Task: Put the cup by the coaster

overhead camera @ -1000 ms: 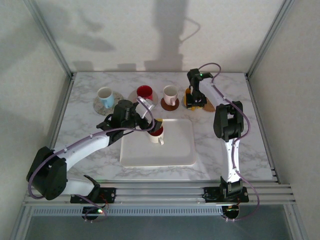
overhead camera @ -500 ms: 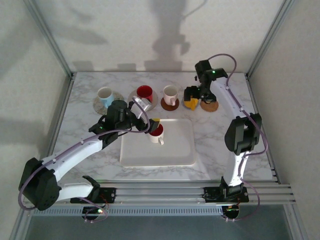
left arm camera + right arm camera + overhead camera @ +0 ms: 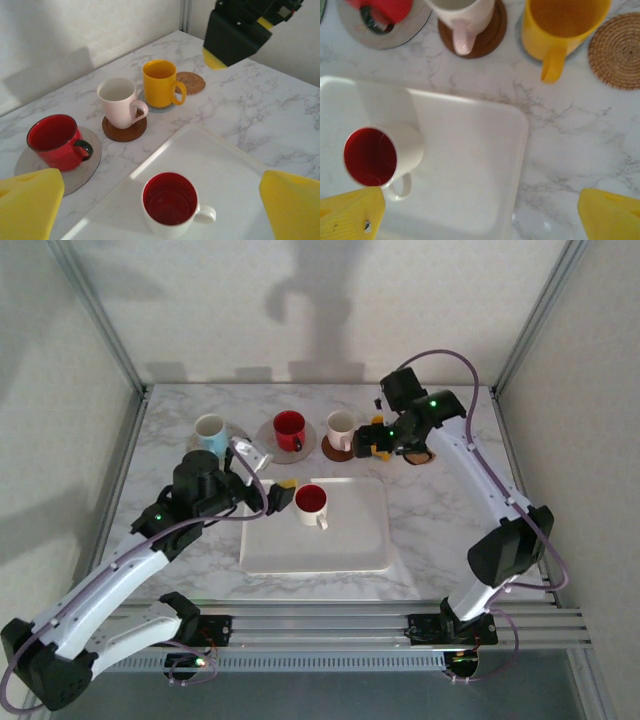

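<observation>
A: Right pincer (image 3: pixel 480 216) has let go of the yellow cup (image 3: pixel 563 26) and lifted off. Left pincer (image 3: pixel 283 494) has pulled back frame-left from the white cup (image 3: pixel 311 504) on the tray (image 3: pixel 360 540).
B: Jaws?
A: Both spread, nothing pinched.
B: Yellow cup position?
A: Upright on a grey-blue coaster, upper right of the right wrist view, just beside the woven coaster (image 3: pixel 616 50), handle pointing down-frame.

White left arm (image 3: pixel 110 575) and right arm (image 3: pixel 478 472), black joints, purple cables, green lights, yellow pincer pads (image 3: pixel 30 200).
</observation>
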Robot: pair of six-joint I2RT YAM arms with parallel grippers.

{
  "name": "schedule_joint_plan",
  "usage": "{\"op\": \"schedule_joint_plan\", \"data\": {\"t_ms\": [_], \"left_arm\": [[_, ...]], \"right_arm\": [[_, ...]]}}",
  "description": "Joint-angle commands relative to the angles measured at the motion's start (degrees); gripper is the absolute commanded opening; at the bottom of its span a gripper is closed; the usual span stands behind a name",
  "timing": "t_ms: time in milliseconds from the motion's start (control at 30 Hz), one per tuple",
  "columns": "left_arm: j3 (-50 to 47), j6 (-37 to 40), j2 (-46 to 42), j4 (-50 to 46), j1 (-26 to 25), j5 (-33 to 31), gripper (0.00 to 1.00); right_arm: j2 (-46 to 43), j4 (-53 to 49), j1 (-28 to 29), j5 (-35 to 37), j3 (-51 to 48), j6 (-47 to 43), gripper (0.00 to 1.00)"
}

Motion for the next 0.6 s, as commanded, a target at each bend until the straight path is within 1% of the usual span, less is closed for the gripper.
{"op": "schedule_joint_plan", "data": {"t_ms": [0, 267, 367, 567], "left_arm": [[0.3, 0.4, -3.9, -7.8, 0.5, -1.6, 1.00], [-4.9, -0.5, -9.7, -10.9, 0.5, -1.5, 1.00], [-6.4, -0.5, -10.5, -11.9, 0.5, -0.8, 1.00], [-9.0, 0.4, -11.1, -12.5, 0.5, -0.8, 1.00]], "right_arm": [[-4.0, -1.3, 2.3, -1.1, -3.5, 0.6, 0.99], [-9.9, 1.6, 9.1, -1.4, -12.6, 3.9, 0.99], [-10.5, 2.8, 11.4, -1.4, -15.2, 5.1, 0.99], [-9.7, 6.4, 16.0, -1.7, -19.3, 8.1, 0.94]]}}
